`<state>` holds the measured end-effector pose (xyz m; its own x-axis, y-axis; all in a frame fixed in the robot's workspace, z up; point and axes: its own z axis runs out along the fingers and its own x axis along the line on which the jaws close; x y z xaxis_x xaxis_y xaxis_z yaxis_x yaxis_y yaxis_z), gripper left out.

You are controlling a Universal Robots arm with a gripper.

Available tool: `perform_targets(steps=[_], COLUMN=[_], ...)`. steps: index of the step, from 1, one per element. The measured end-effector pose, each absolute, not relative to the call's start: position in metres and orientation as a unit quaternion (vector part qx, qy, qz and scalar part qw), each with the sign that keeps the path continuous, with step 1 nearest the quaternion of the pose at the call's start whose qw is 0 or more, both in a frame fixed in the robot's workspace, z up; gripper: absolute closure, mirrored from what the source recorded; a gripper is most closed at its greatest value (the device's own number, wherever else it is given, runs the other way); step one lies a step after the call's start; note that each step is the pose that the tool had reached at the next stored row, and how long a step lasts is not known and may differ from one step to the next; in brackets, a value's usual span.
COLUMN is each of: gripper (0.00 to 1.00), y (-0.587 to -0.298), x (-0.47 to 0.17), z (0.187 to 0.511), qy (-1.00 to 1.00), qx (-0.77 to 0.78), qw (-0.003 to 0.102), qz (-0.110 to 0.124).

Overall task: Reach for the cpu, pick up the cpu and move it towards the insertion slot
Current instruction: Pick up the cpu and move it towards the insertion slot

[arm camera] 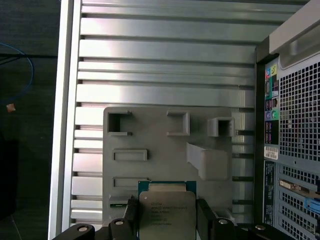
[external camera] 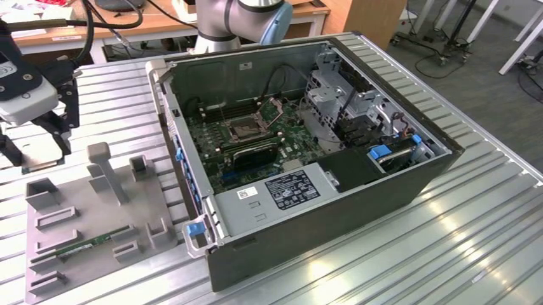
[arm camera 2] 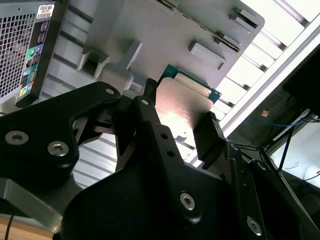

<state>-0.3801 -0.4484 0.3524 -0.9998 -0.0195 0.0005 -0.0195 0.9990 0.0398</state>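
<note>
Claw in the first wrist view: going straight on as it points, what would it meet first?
Probably the grey fixture plate below; the claw, shut on the cpu, points down at it. Depth unclear.

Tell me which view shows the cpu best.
The first wrist view: the cpu faces the camera, held in the gripper. The second wrist view shows it slanted and glared; the exterior view, a thin edge.

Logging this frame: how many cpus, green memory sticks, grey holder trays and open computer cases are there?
cpu: 1, clamped in the gripper
green memory stick: 1, lying on the tray
grey holder tray: 1
open computer case: 1
Total: 4
</note>
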Motion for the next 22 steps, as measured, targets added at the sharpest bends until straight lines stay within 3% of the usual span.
perform_targets(steps=[22], gripper=[0.46], y=[-0.448], x=[-0.35], z=[0.352], qy=[-1.0], qx=[0.01], qw=[0.0], qz=[-0.02])
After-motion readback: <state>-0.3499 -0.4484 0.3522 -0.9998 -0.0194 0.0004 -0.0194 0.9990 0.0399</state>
